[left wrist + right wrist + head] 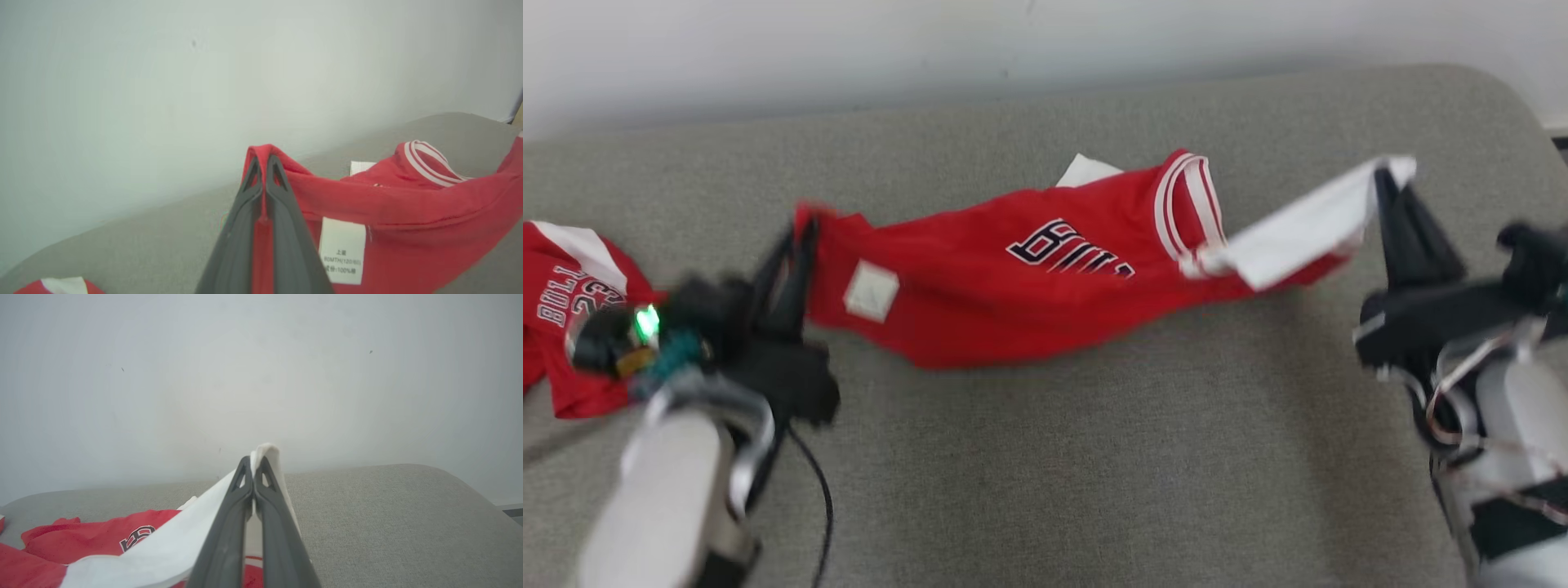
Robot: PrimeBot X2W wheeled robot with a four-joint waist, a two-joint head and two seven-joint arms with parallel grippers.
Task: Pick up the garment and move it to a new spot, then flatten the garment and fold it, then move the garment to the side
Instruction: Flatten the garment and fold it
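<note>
The garment [1029, 278] is a red jersey with white trim and dark lettering, stretched and lifted between both grippers over the grey surface [1045, 457]. My left gripper [800, 233] is shut on its red left end; in the left wrist view the fingers [282, 196] pinch a red fold [261, 151] beside a white care label [342, 255]. My right gripper [1388, 184] is shut on the white panel [1307, 224] at the right end; in the right wrist view white cloth [267, 451] pokes out past the fingertips [243, 486]. The middle sags toward the surface.
A second red jersey [572, 310] with white lettering lies crumpled at the left edge, just behind my left wrist. A pale wall [1013, 49] runs along the far side. The grey surface rounds off at its far right corner [1503, 90].
</note>
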